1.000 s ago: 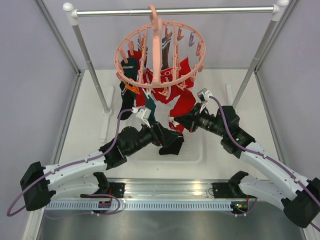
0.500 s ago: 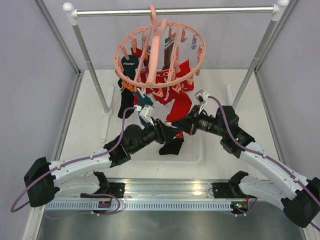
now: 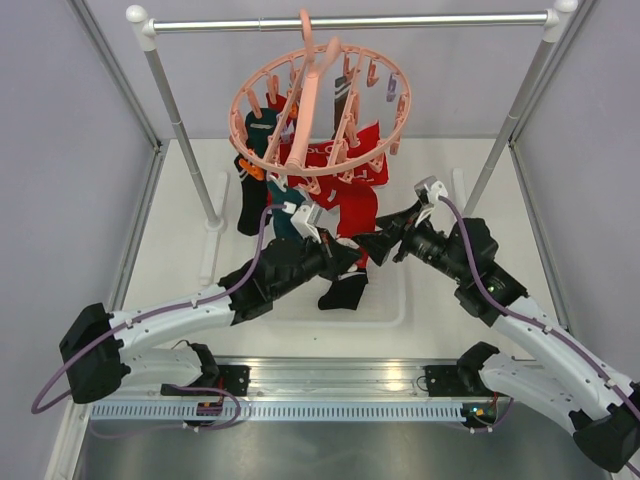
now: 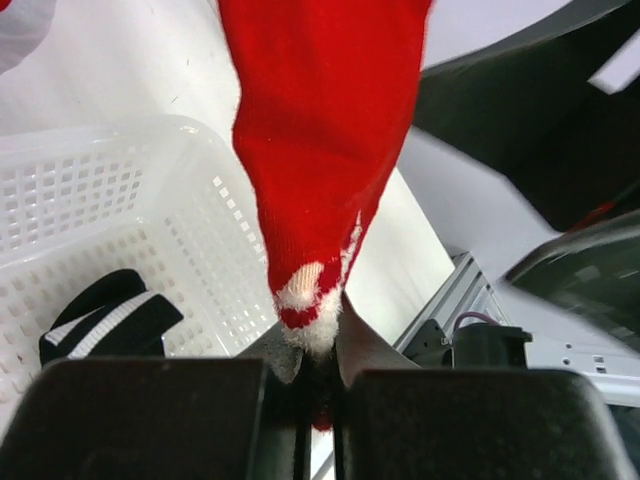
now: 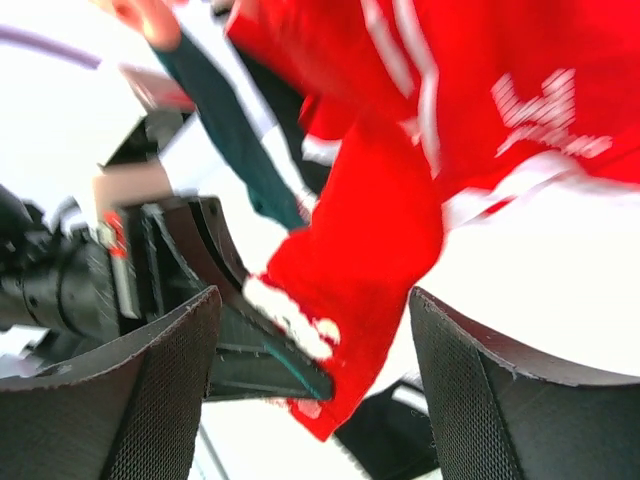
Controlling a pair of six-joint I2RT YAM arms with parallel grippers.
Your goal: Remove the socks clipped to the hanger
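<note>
left arm (image 3: pixel 170 322) stretched from lower left to centre frame, right arm (image 3: pixel 530 325) in from lower right, meeting under the hanger (image 3: pixel 318 100) at upper centre. socks (image 3: pixel 345 185) hang clipped below it. white basket (image 4: pixel 90 210) on the counter (image 3: pixel 180 230), black striped sock (image 4: pixel 105 320) inside. left fingers (image 4: pixel 150 420) clenched on the red sock (image 4: pixel 320 150) toe. right fingers (image 5: pixel 500 400) spread wide, red fabric between them.

The right gripper (image 5: pixel 312 300) holds its two dark, mesh-faced fingers spread wide, one on either side of a hanging red sock (image 5: pixel 370 230). The left gripper (image 5: pixel 250 300) pinches that sock's white-marked toe. Up and left of the sock hangs a dark teal sock (image 5: pixel 235 150); up and right are blurred red socks with white marks (image 5: pixel 520 100).
</note>
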